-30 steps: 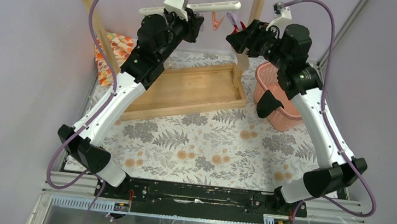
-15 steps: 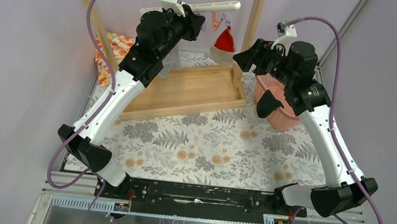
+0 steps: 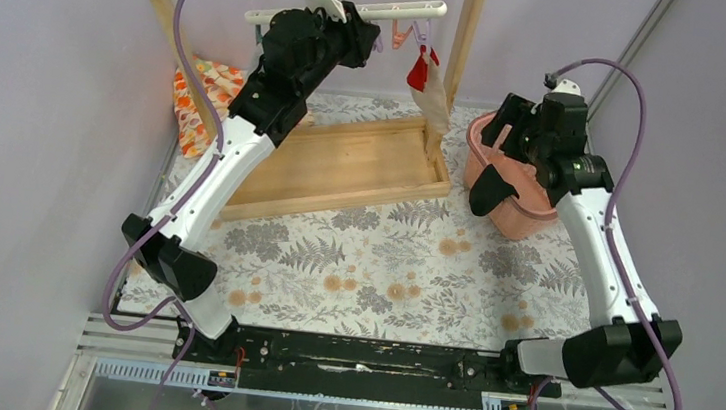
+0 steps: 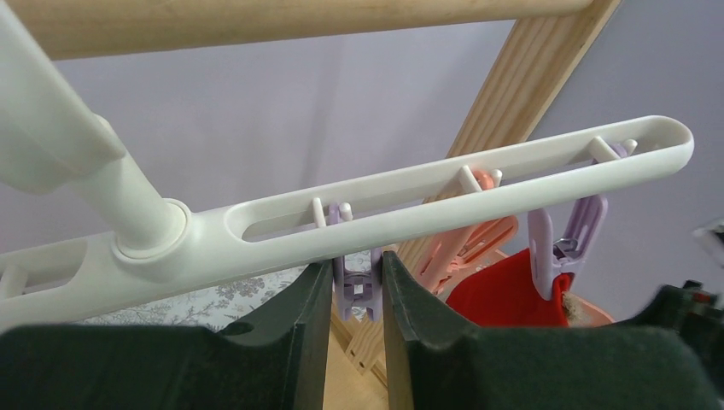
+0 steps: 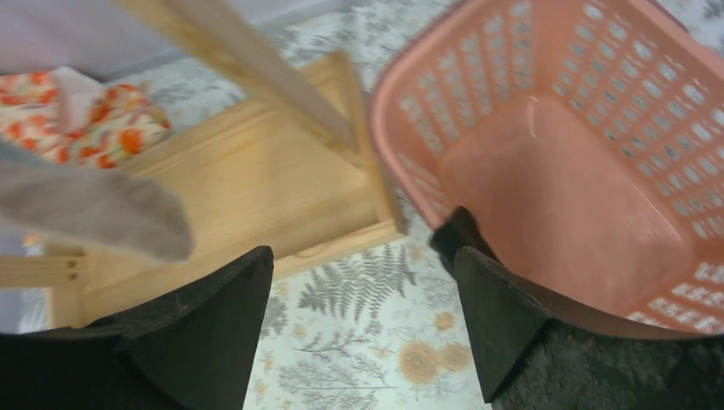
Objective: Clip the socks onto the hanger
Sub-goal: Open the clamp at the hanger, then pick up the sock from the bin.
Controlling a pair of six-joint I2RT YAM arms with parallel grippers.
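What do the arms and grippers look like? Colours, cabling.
Both arms match: the left arm and right arm have white tapered links between bulky black joint housings. A purple cable loops from each wrist down to the base. The left gripper and right gripper have two thick matte black fingers with flat inner faces.

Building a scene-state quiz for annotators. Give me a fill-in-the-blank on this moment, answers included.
1. The beige sock hangs from a ____ clip at the end of the hanger.
2. The left gripper is shut on a second clip nearer the hanger's middle, while the right gripper is ____ and empty.
3. The other sock, draped over the rim of the pink basket, is ____ in colour.

Missing words: purple; open; black.
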